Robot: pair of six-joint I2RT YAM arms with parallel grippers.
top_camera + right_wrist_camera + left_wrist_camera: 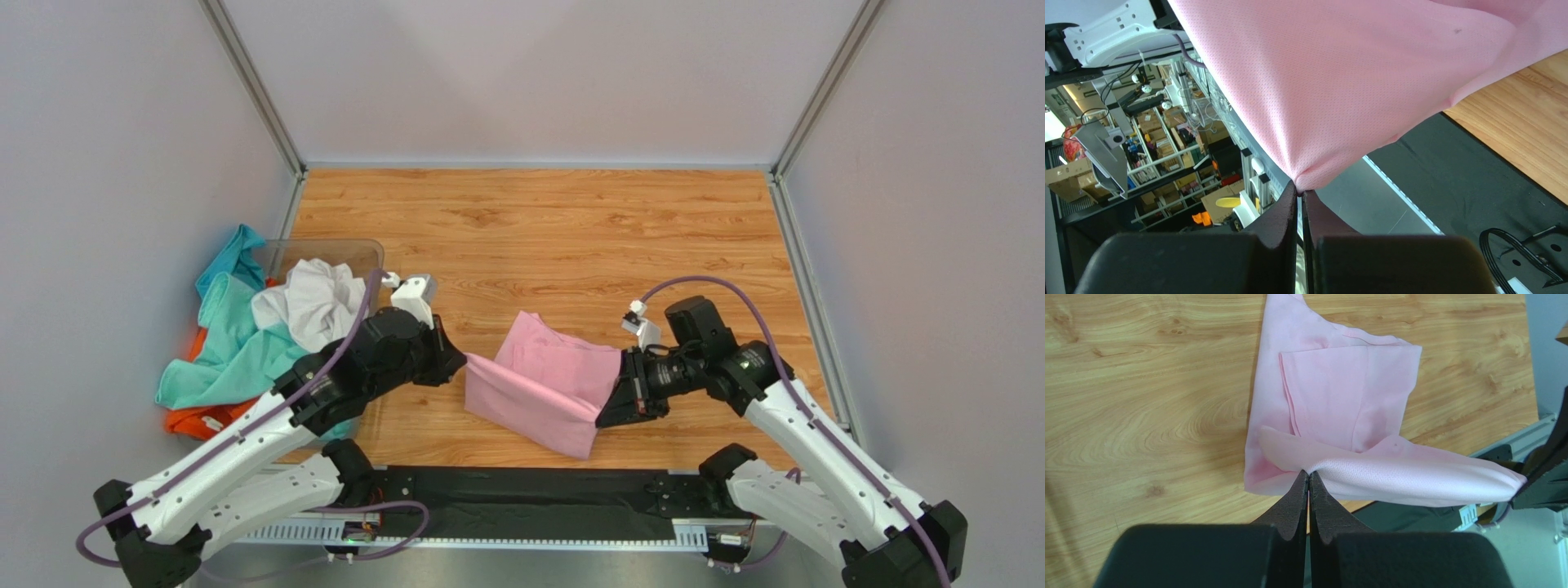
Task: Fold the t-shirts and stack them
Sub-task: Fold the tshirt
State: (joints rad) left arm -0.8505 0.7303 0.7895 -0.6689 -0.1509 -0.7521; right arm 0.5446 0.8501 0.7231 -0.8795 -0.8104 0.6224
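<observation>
A light pink t-shirt point(546, 380) is partly folded near the table's front middle, its near edge lifted between both arms. My left gripper point(456, 364) is shut on its left corner; in the left wrist view the closed tips point(1309, 473) pinch the pink t-shirt point(1346, 398). My right gripper point(610, 414) is shut on the right corner, and the fabric point(1339, 79) fans out from its tips point(1299, 190). The teal t-shirt point(233, 337), white t-shirt point(313, 300) and orange t-shirt point(196, 420) lie heaped at the left.
A clear plastic bin point(331, 254) holds the heap at the left wall. A black mat point(515, 496) runs along the near edge between the arm bases. Grey walls enclose the wooden table point(540, 221) on three sides.
</observation>
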